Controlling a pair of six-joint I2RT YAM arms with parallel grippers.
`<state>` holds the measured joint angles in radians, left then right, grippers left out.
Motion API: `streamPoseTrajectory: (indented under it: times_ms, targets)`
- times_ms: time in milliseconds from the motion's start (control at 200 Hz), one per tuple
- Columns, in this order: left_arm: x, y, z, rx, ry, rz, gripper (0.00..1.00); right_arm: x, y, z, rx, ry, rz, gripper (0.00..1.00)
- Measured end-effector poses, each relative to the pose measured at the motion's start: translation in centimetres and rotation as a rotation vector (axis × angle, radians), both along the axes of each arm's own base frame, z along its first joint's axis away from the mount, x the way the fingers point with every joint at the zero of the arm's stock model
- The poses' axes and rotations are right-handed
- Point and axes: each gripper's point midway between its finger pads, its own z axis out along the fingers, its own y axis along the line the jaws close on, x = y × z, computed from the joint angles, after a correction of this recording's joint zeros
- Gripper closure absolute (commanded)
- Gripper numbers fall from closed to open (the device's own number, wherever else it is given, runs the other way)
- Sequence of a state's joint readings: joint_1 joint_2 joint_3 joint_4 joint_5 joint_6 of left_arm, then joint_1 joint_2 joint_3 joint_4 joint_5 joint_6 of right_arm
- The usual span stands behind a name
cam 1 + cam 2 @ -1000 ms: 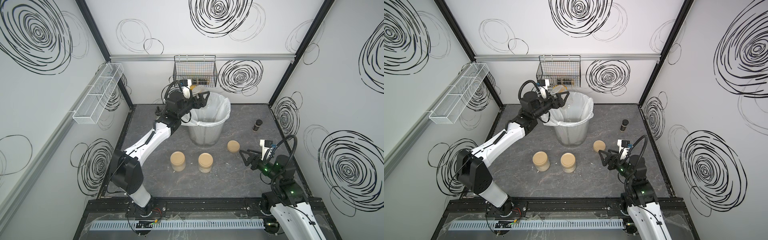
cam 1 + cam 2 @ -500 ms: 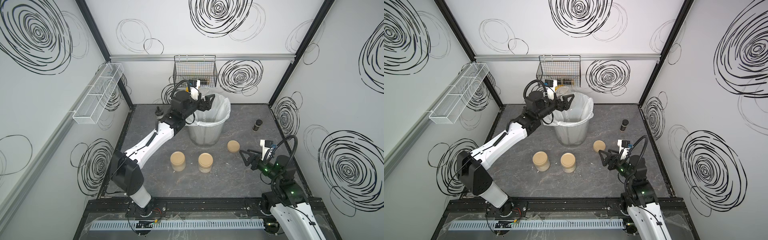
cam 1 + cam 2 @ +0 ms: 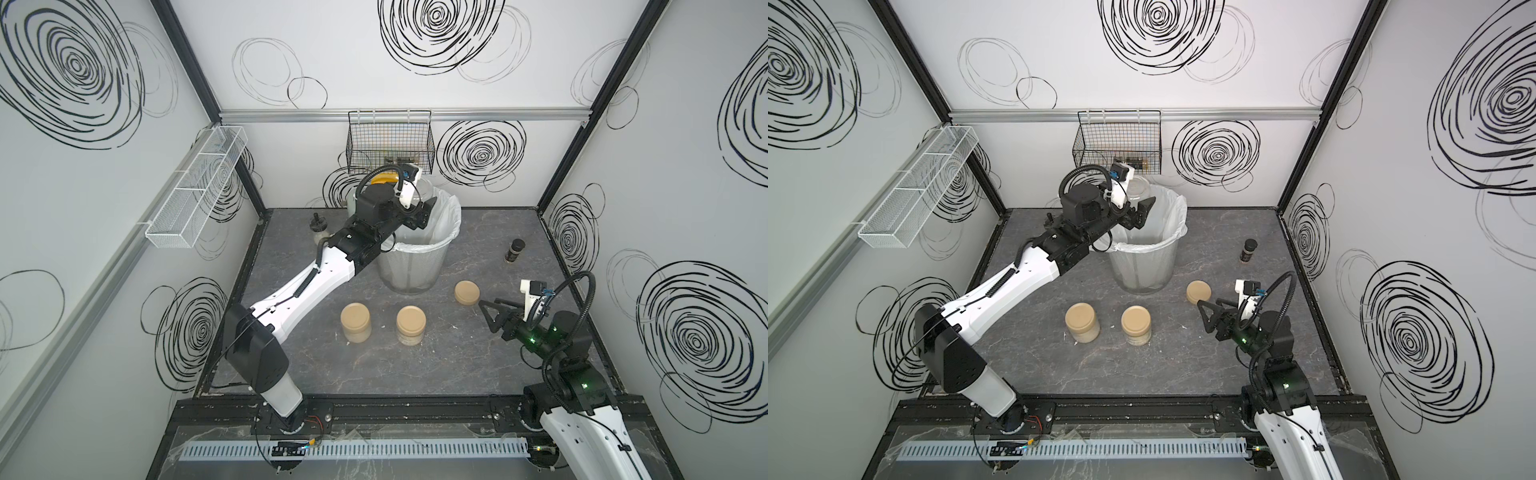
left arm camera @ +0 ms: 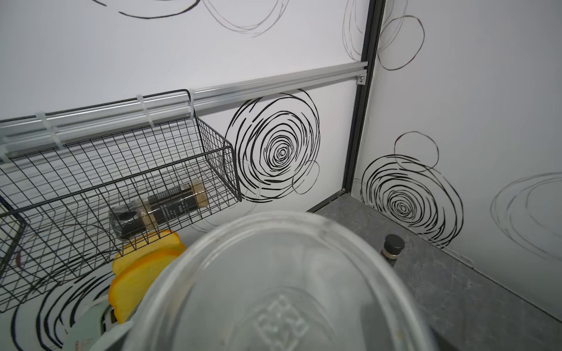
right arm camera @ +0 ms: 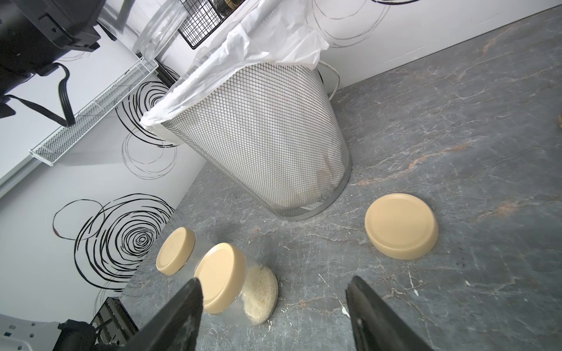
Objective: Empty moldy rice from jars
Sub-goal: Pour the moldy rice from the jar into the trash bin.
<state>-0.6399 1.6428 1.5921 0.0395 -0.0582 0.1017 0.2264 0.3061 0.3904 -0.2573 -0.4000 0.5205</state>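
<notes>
The moldy rice point(image 5: 261, 291), loose off-white grains, shows as a pale heap through the wall of the nearer lidded jar point(image 5: 220, 278) point(image 3: 411, 328), a clear wide-mouthed cylinder under a flat round tan screw lid; the farther lidded jar point(image 5: 176, 250) point(image 3: 355, 324), of the same make, stands just beside it; both are upright on the grey marbled surface point(image 3: 415, 374), to the left of the right gripper point(image 3: 489, 311). That gripper hovers above the surface with its jaws spread wide and nothing between them. A loose tan lid point(image 3: 466, 292) point(image 5: 401, 229) lies flat just ahead of it, between it and the silver mesh bin point(image 3: 409, 266) point(image 5: 267, 130) with its white plastic liner.

The third jar point(image 3: 1137, 188) point(image 4: 273, 288), clear and lidless, is held in the left gripper point(image 3: 1139, 205), raised above the bin's rim; in the left wrist view its embossed base fills the lower frame and its walls look clear. A pale mass shows low in the bin through the mesh; whether it is grains or liner I cannot tell.

Beyond the left gripper, on the back wall, hangs a black wire basket point(image 3: 390, 141) point(image 4: 91, 182) with a dark-labelled bottle point(image 4: 158, 209) lying in it; a yellow-orange object point(image 4: 143, 267) sits below the basket. To the left gripper's left, down on the surface, stands a small black-stoppered bottle point(image 3: 319, 230); a small dark-capped spice shaker point(image 3: 514, 251) stands well beyond the right gripper, near the right wall. A white mesh shelf point(image 3: 195, 191) is fixed to the left wall.
</notes>
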Motion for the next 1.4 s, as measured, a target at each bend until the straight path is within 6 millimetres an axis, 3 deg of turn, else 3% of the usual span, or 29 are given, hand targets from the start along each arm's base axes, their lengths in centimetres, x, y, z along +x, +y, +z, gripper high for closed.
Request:
streamPoseTrajectory:
  times_ms: [170, 490, 670, 836, 961, 1231, 1306, 1401]
  targets:
    - [0.1, 0.2, -0.1, 0.109, -0.063, 0.041, 0.33, 0.0, 0.0, 0.0, 0.000, 0.001, 0.000, 0.23]
    - [1.9, 2.5, -0.9, 0.095, -0.022, 0.099, 0.35, -0.1, 0.0, 0.1, 0.006, 0.000, -0.001, 0.23]
    - [2.3, 2.6, -2.2, 0.102, 0.017, 0.116, 0.33, -0.1, 0.0, 0.0, 0.006, 0.002, -0.002, 0.23]
    - [1.7, 1.2, -2.5, 0.089, 0.029, 0.080, 0.34, -0.1, 0.0, 0.1, 0.012, 0.005, 0.000, 0.24]
    - [2.9, 1.0, -1.9, 0.050, 0.036, 0.086, 0.34, -0.1, 0.2, 0.1, 0.014, 0.006, 0.007, 0.24]
    - [3.6, 0.7, -2.3, 0.037, 0.052, 0.081, 0.35, -0.1, 0.3, 0.0, 0.016, 0.011, 0.018, 0.24]
    - [5.0, 1.2, -1.8, 0.011, 0.047, 0.102, 0.34, -0.1, 0.4, -0.1, 0.016, 0.014, 0.020, 0.24]
    - [5.0, 2.1, -2.3, -0.010, 0.055, 0.124, 0.33, -0.1, 0.3, -0.1, 0.016, 0.014, 0.019, 0.24]
